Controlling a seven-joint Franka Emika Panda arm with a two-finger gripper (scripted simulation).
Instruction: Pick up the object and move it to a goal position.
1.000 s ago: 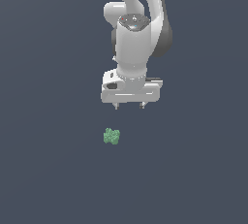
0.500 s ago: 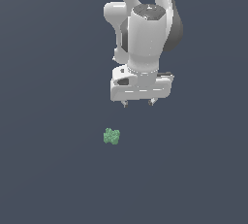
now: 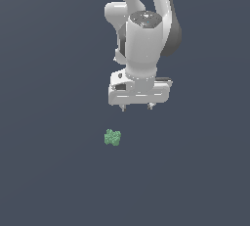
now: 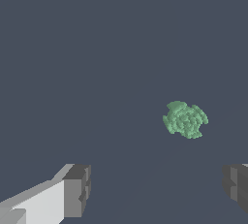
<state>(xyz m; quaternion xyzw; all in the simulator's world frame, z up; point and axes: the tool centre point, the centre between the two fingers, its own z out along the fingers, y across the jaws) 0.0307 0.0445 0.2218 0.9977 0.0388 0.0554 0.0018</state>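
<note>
The object (image 3: 113,137) is a small pale-green knobbly lump lying on the dark grey floor; the wrist view shows the object (image 4: 185,119) as a rounded bumpy blob. My white gripper (image 3: 136,106) hangs above the floor, a little toward the exterior view's right of the lump and well clear of it. Its two short fingers are spread wide apart, open, with nothing between them. In the wrist view one fingertip (image 4: 77,189) and the other dark pad at the frame's edge frame bare floor, with the lump off to one side of the gap.
A plain dark grey floor (image 3: 49,181) fills both views. The white arm (image 3: 144,34) rises from the gripper toward the exterior view's upper edge.
The gripper has swung toward the exterior view's right and turned about its wrist, staying at about the same height. The green lump has not moved.
</note>
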